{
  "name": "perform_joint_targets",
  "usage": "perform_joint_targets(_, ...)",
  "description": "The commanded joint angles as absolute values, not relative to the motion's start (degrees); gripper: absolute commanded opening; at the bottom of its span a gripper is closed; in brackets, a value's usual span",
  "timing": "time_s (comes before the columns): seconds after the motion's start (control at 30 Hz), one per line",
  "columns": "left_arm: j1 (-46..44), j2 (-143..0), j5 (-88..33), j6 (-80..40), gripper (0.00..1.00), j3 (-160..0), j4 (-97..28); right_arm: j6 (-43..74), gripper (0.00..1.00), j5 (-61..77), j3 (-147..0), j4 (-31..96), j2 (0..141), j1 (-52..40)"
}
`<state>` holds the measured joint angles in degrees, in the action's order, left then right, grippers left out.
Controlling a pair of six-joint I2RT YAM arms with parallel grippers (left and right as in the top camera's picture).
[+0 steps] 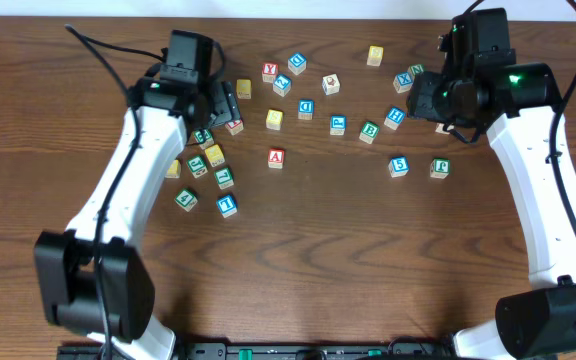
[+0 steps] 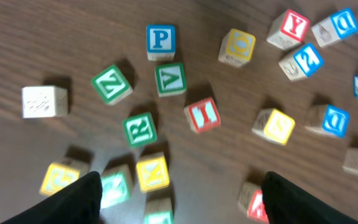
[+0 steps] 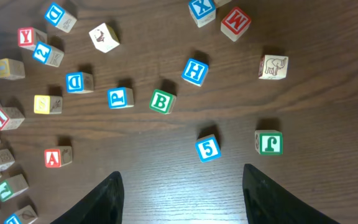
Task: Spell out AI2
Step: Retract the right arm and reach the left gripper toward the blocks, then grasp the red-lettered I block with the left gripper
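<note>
The red A block (image 1: pixel 276 157) lies alone near the table's middle; it also shows in the right wrist view (image 3: pixel 53 157) and at the left wrist view's bottom edge (image 2: pixel 255 205). The red I block (image 2: pixel 202 115) lies just beyond my left gripper (image 2: pixel 182 205), which is open and empty above the left cluster (image 1: pixel 226 103). A blue block that reads as 2 (image 1: pixel 281 85) lies at the back by a red Y; it also shows in the left wrist view (image 2: pixel 300 60). My right gripper (image 3: pixel 182 199) is open and empty, high at the back right (image 1: pixel 428 100).
Many letter blocks are scattered: a cluster by the left arm (image 1: pixel 208 165), a blue 5 (image 1: pixel 398 166), a green J (image 1: pixel 440 168), a green B (image 1: pixel 369 131) and a blue H (image 1: pixel 395 117) on the right. Bare wood (image 1: pixel 328 250) fills the front half.
</note>
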<state>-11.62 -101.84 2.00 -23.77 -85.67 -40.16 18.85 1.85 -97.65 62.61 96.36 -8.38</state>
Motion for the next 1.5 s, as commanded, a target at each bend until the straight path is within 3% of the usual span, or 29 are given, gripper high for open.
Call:
perform_joint_targets(0.0,-13.21,-105.01,4.78,-26.96,0.80,-86.87,-37.26,18.13,0.55,1.19,-97.80,63.05,94.94,-8.23)
perform_joint_targets(0.33,-15.88,-111.39,9.74,-34.57,0.79,-86.91,-32.40,18.13,0.56,1.17,-97.80,64.88,94.94,-8.25)
perform_joint_targets(0.57,-15.94,-114.74,9.74,-35.09,0.70,-86.91,-31.11,18.13,0.56,1.17,-97.73,65.82,94.94,-8.34)
perform_joint_targets(1.47,-15.94,-121.12,9.47,-35.64,0.66,-86.70,-25.69,18.11,0.61,-0.56,-97.69,66.39,94.94,-8.34)
